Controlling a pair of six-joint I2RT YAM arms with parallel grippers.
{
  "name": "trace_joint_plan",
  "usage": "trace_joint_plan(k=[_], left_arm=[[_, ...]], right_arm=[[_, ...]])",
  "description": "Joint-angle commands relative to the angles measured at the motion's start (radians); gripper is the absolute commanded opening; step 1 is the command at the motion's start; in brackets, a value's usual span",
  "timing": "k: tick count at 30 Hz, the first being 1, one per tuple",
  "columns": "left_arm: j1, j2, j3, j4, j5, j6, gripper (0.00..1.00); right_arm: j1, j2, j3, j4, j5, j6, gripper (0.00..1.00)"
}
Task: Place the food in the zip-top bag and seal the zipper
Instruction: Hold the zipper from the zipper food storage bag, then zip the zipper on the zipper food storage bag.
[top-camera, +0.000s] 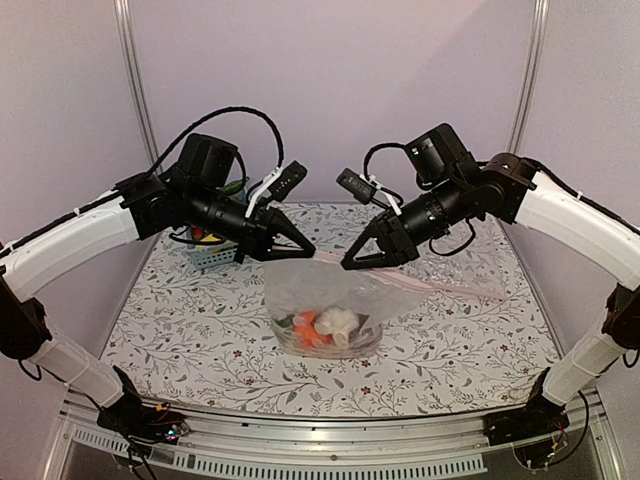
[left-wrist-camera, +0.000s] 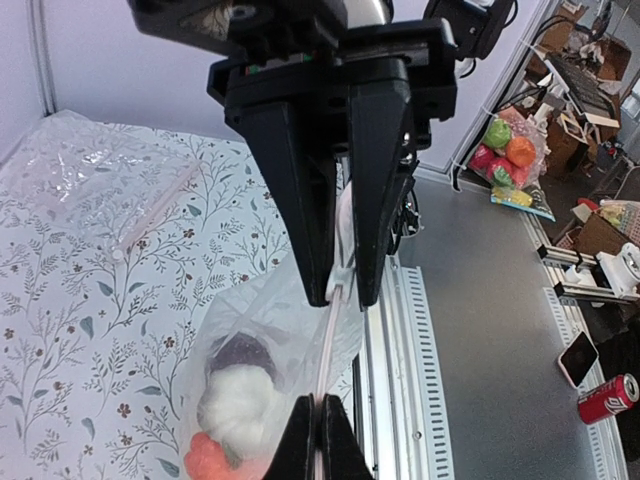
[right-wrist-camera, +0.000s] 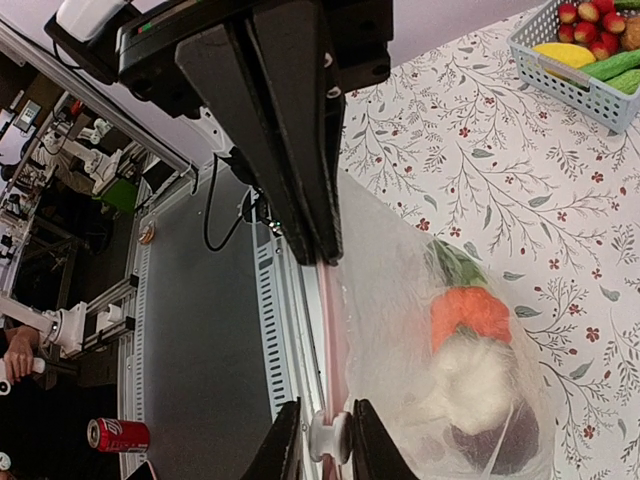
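The zip-top bag (top-camera: 322, 290) hangs between my two grippers, and its bottom rests on the table. Inside lies the food: an orange piece (right-wrist-camera: 470, 310), a cream-white piece (right-wrist-camera: 478, 385) and a dark maroon piece (right-wrist-camera: 505, 440). The food also shows in the top view (top-camera: 325, 325). My left gripper (left-wrist-camera: 318, 400) is shut on the pinkish zipper (left-wrist-camera: 330, 345) at the bag's left end. My right gripper (right-wrist-camera: 328, 410) is shut on the zipper's white slider (right-wrist-camera: 328, 438). In the top view the left gripper (top-camera: 307, 249) and right gripper (top-camera: 349, 265) are a short way apart.
A blue basket (top-camera: 215, 255) with red fruits, a yellow piece and a green cucumber stands at the back left; it also shows in the right wrist view (right-wrist-camera: 585, 85). A second clear bag (top-camera: 465, 290) lies flat to the right. The table's metal front rail (left-wrist-camera: 395, 340) runs below the bag.
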Motion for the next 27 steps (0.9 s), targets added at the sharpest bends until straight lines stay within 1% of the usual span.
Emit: trace_joint_plan(k=[1, 4, 8, 12, 15, 17, 27], left_arm=[[-0.005, 0.005, 0.019, -0.006, -0.005, 0.013, 0.00], [-0.005, 0.004, 0.020, -0.008, -0.008, 0.015, 0.00], [-0.003, -0.002, 0.016, -0.006, -0.032, 0.018, 0.00], [0.008, -0.014, 0.011, 0.000, -0.058, 0.017, 0.00], [0.022, -0.021, 0.009, 0.004, -0.058, 0.014, 0.00], [0.031, -0.025, 0.009, 0.006, -0.056, 0.014, 0.00], [0.066, -0.044, 0.001, 0.016, -0.056, 0.007, 0.00]], right_arm=[[-0.003, 0.008, 0.031, -0.018, -0.012, -0.009, 0.13], [-0.003, 0.007, 0.031, -0.018, -0.016, -0.010, 0.05], [-0.003, 0.001, 0.028, -0.031, -0.009, -0.013, 0.01], [-0.003, -0.013, 0.023, -0.055, 0.014, -0.015, 0.01], [-0.003, -0.030, 0.017, -0.077, 0.039, -0.019, 0.00], [-0.003, -0.040, 0.013, -0.089, 0.054, -0.050, 0.00], [-0.002, -0.083, -0.002, -0.139, 0.102, -0.064, 0.00]])
